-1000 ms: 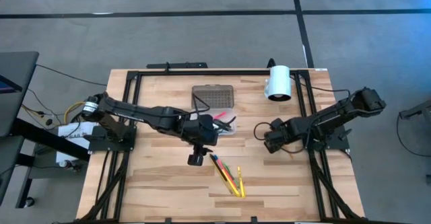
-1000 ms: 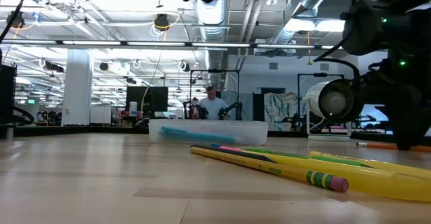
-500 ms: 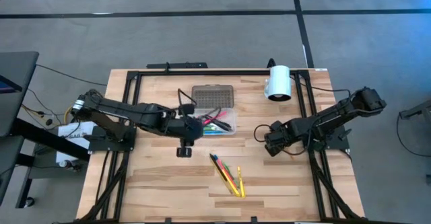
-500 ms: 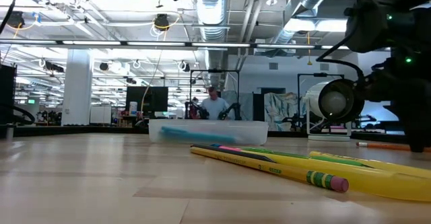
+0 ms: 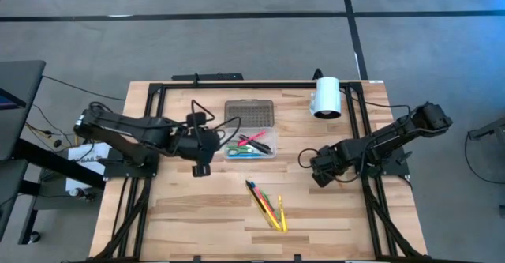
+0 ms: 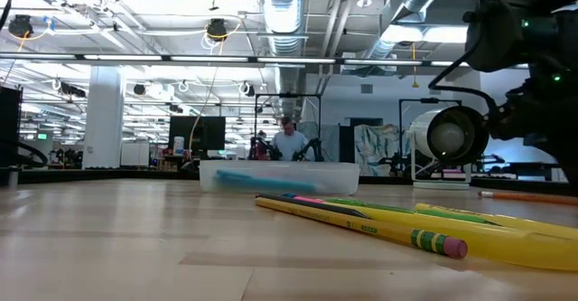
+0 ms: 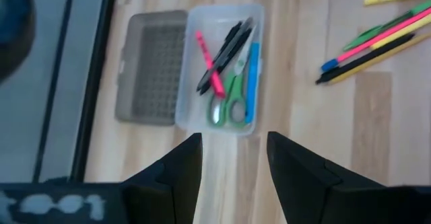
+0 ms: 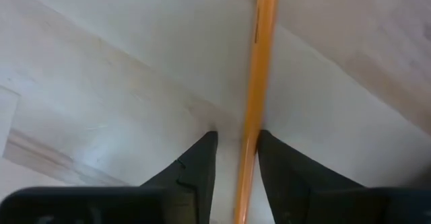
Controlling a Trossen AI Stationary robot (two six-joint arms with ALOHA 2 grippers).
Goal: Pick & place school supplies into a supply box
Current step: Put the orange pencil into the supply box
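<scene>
My right end effector (image 8: 236, 177) is hanging low over the tabletop (image 5: 189, 216), its two fingers straddling an orange pencil (image 8: 258, 83) with narrow gaps either side, not clamping it. My left end effector (image 7: 232, 177) is hovering open and empty beside the supply box (image 7: 225, 66), which is holding green-handled scissors (image 7: 227, 103), a pink pen and black markers. More pencils (image 5: 267, 208) are lying loose nearby.

Bright overhead light, soft shadows, wrist views blurred
</scene>
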